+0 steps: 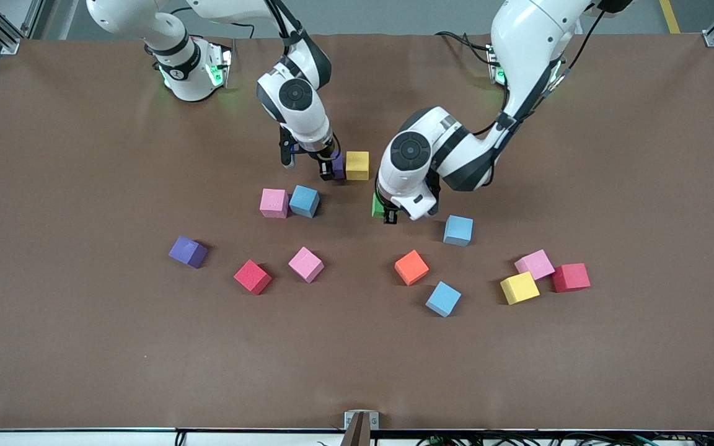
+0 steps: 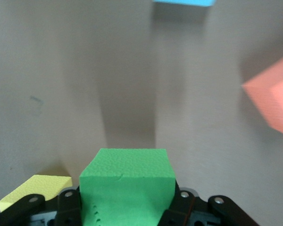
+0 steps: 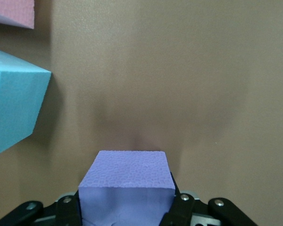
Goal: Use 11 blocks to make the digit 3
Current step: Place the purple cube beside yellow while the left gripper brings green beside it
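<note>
Nearest us, a light blue block [image 1: 442, 298] lies loose on the table [image 1: 84, 347]. We see the left gripper [image 1: 387, 214] clenching the green block [image 1: 377, 205] and the right gripper [image 1: 330, 168] clenching a purple block [image 1: 338, 166] touching the yellow block [image 1: 357, 165]. Both arms work close together, so we fear a collision or a nudged yellow block.

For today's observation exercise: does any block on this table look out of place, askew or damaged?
Two red blocks, one toward the right arm's end of the table, one beside a pink block, match no other colour. The green block in the left gripper shows small dents along one edge. Most loose blocks lie askew.
</note>
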You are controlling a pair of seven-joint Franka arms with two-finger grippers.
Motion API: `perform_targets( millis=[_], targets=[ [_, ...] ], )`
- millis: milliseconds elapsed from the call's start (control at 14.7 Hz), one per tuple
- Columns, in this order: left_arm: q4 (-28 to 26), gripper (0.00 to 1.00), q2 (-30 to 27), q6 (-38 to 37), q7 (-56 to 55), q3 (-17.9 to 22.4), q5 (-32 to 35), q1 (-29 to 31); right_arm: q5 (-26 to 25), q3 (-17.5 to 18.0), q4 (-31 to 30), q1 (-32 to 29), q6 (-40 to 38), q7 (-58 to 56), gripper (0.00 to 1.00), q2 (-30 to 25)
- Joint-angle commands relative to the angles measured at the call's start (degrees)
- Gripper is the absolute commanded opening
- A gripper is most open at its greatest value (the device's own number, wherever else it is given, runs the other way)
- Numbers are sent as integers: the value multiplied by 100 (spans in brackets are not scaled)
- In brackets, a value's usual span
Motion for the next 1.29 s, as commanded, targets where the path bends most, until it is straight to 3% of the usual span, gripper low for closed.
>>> perform_targets(
  millis=[0,340,544,749,817,885,1021,1089,1225],
  targets=[
    [-438,27,-107,187,-393,0,-9,-25,104,-59,204,104,13,170,0,207],
    [-851,27,-194,424,-701,-9,-9,-245,104,-68,249,104,-22,179,0,243],
    [-1316,27,-352,994,-815,-44,-9,-315,104,-68,249,104,-22,179,1,278],
    [-1397,27,-353,1075,-929,-44,-9,-376,104,-68,249,96,-22,179,5,278],
    [-1397,27,-344,1075,-973,-44,-9,-438,104,-68,249,87,-22,179,12,278],
    [-1397,27,-344,1066,-1052,-36,-9,-499,104,-68,257,87,-22,179,24,278],
    [-1423,27,-344,1048,-1131,-44,-9,-544,104,-68,249,95,-22,179,93,287],
    [-1458,27,-353,1048,-1140,-36,-9,-552,104,-77,257,96,-22,179,100,287],
    [-1502,27,-353,1048,-1140,-36,0,-544,95,-77,257,96,-22,179,100,287]
  ],
)
